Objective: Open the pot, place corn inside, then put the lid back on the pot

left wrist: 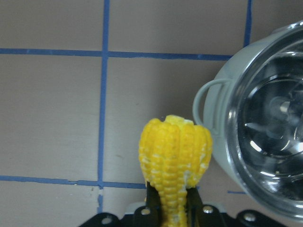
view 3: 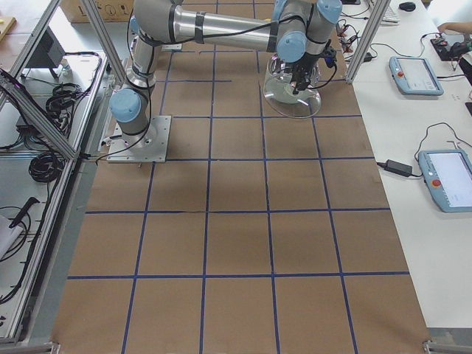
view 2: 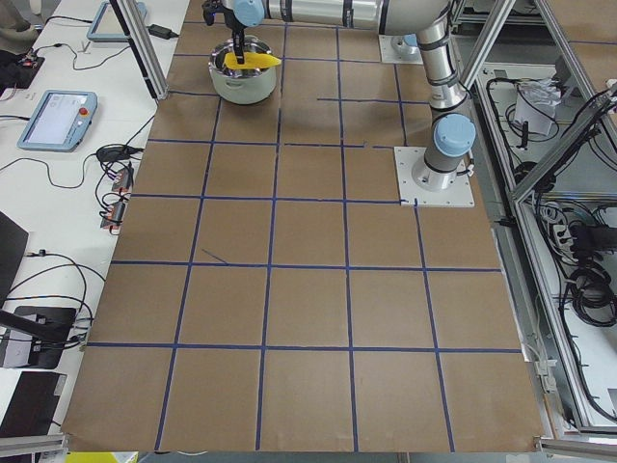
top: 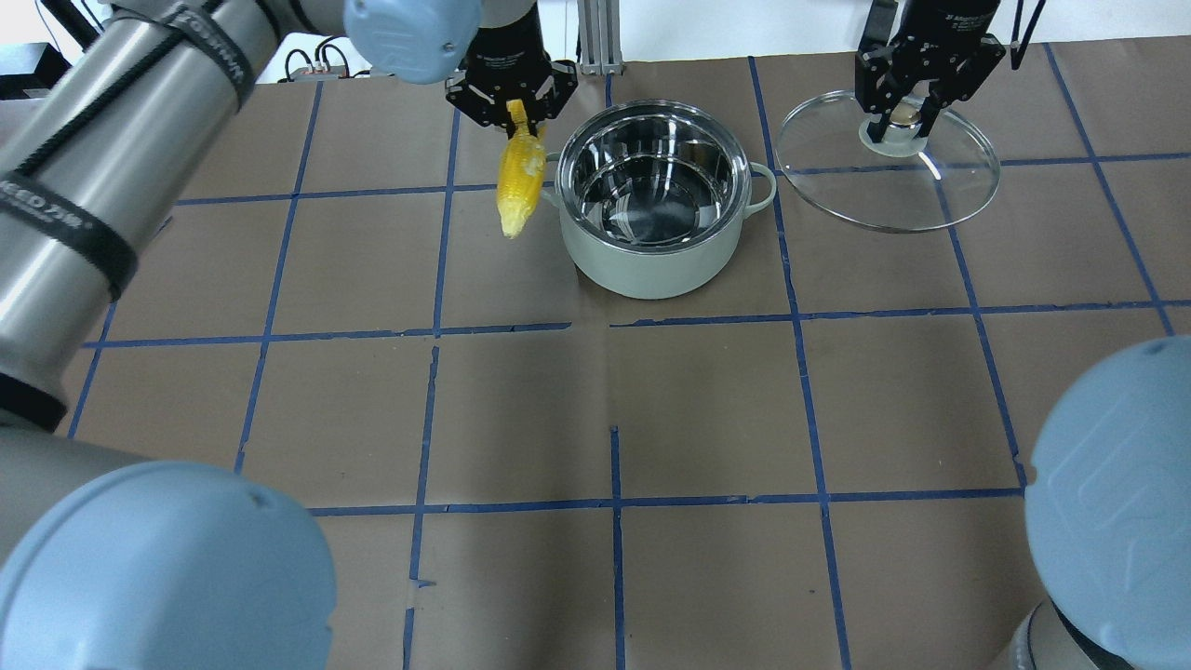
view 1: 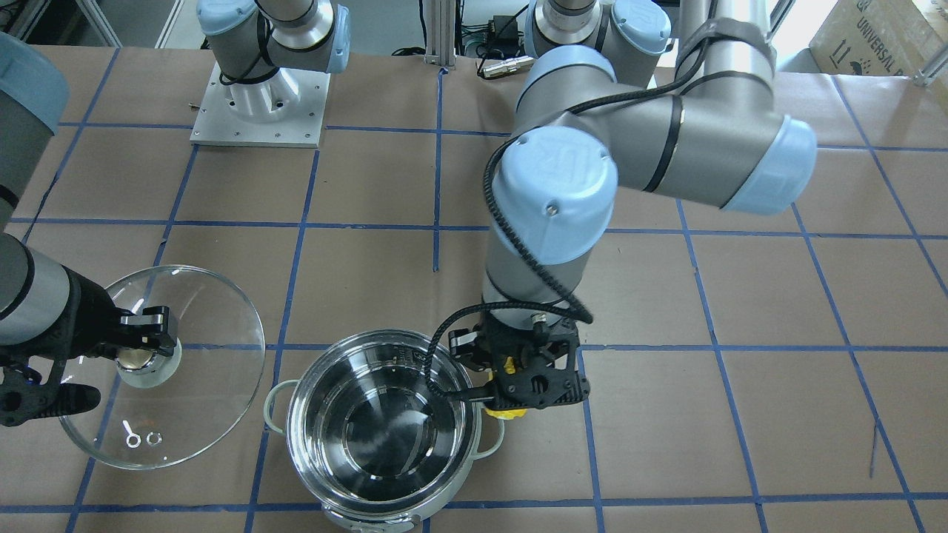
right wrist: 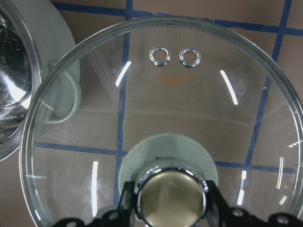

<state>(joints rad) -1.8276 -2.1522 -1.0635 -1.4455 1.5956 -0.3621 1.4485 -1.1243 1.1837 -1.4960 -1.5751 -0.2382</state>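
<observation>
The steel pot (top: 651,272) stands open and empty at the far middle of the table; it also shows in the front view (view 1: 298,414). My left gripper (top: 515,113) is shut on one end of the yellow corn (top: 519,181) and holds it in the air just left of the pot, next to the pot's handle (left wrist: 204,101) and outside the rim. The left wrist view shows the corn (left wrist: 175,161) between the fingers. My right gripper (top: 901,119) is shut on the knob (right wrist: 171,196) of the glass lid (top: 889,191), held tilted to the right of the pot.
The brown table (top: 614,409) carries a grid of blue tape lines. The left arm's elbow (view 1: 563,192) hangs over the table at the near left. The right arm's base plate (view 1: 259,111) sits at the robot's side. Tablets and cables (view 2: 58,116) lie beyond the table's far edge.
</observation>
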